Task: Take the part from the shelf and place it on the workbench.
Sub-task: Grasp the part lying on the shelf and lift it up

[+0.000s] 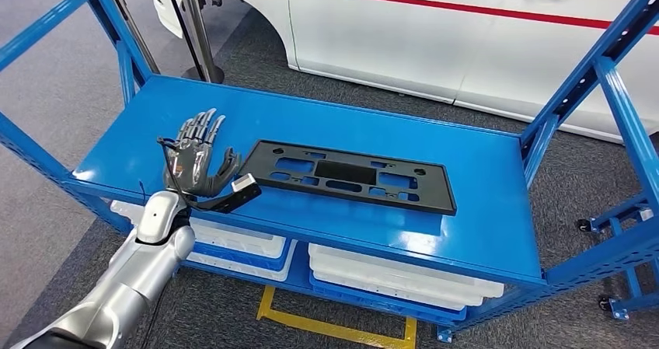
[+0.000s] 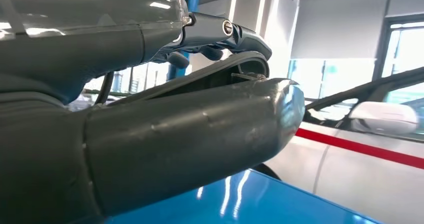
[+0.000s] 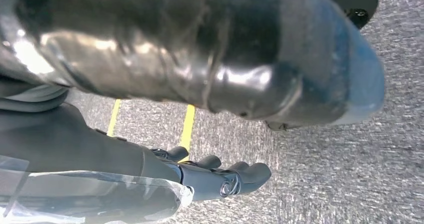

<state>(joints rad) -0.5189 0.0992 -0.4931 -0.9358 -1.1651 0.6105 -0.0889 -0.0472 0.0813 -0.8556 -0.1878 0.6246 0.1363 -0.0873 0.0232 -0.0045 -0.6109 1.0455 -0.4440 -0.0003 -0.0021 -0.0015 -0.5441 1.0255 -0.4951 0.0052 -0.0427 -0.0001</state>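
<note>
One part (image 1: 353,176), lengthwise along shelf (image 1: 466,217).

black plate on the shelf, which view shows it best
The head view: the whole black plate lies flat on the blue shelf, with the left hand open beside its end. The left wrist view gives blue surface behind the thumb; the right wrist view faces floor.

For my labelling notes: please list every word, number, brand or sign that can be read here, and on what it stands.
None can be read.
The black part, the blue shelf and the white car show no lettering; the car carries just a red stripe.
</note>
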